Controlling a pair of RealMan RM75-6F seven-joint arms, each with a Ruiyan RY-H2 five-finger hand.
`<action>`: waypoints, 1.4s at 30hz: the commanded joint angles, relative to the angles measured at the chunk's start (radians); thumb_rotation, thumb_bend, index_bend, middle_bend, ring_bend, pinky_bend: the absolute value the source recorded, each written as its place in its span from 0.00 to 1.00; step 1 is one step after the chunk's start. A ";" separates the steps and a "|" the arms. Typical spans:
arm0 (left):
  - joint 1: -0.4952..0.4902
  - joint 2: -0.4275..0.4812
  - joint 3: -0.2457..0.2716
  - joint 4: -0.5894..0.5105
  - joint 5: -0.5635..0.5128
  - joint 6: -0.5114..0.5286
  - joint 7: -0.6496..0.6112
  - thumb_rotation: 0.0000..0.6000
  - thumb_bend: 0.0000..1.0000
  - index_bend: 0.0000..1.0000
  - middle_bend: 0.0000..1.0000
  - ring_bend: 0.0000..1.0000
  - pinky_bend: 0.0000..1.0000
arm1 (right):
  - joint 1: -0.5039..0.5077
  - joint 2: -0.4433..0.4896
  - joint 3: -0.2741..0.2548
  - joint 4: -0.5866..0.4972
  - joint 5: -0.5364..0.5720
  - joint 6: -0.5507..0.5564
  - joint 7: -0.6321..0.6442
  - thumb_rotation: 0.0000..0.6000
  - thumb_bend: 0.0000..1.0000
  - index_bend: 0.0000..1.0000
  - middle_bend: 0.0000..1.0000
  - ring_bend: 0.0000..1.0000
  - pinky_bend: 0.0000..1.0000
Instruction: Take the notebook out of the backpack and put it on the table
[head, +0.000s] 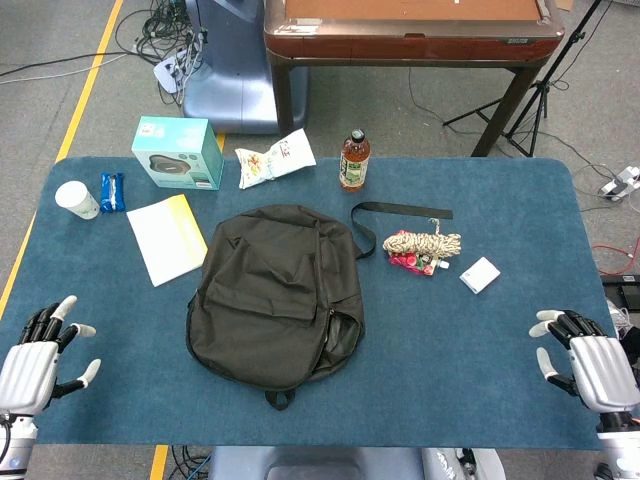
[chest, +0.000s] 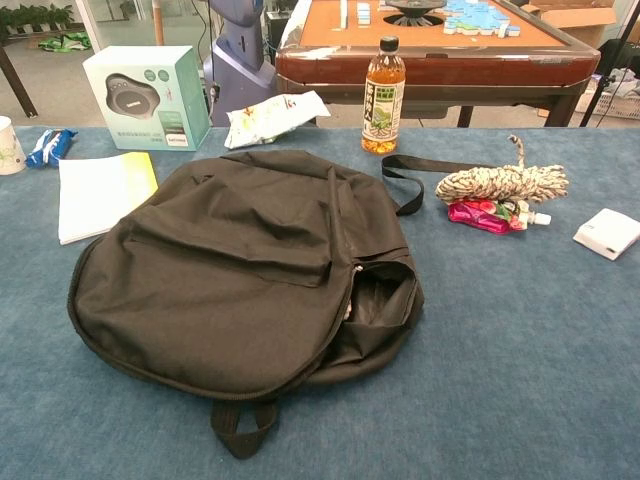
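**Waiting at the edges, notebook already out**

Lying flat on the table (head: 480, 340), the notebook (head: 168, 236) is resting just left of the backpack (head: 275, 295), which is sagging half-open. Left hand (head: 35, 355) and right hand (head: 590, 362) are hovering spread, holding nothing. Judging: task looks finished; best keeping both hands away.

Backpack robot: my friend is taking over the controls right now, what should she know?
Left hand: open, hovering at the near left table edge, holding nothing.
Right hand: open, at the near right edge, holding nothing.
The black backpack lies flat mid-table, its side pocket gaping on the right.
A white and yellow notebook lies on the table left of the backpack, apart from both hands.
Done: possibly the whole job, if that is the notebook meant.
Left: check the bag; its inside is hidden.
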 joint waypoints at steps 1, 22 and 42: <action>-0.001 -0.001 0.003 0.006 0.000 -0.007 -0.006 1.00 0.25 0.39 0.09 0.06 0.04 | 0.002 0.003 0.000 -0.004 -0.003 -0.001 -0.001 1.00 0.47 0.43 0.29 0.21 0.29; -0.229 -0.041 0.029 0.165 0.230 -0.248 -0.130 1.00 0.25 0.22 0.08 0.05 0.03 | -0.013 0.069 0.073 -0.084 -0.018 0.124 -0.060 1.00 0.47 0.43 0.28 0.21 0.29; -0.439 -0.250 0.045 0.328 0.312 -0.435 0.007 1.00 0.24 0.06 0.00 0.00 0.02 | -0.055 0.081 0.057 -0.084 -0.020 0.164 -0.048 1.00 0.47 0.43 0.28 0.20 0.29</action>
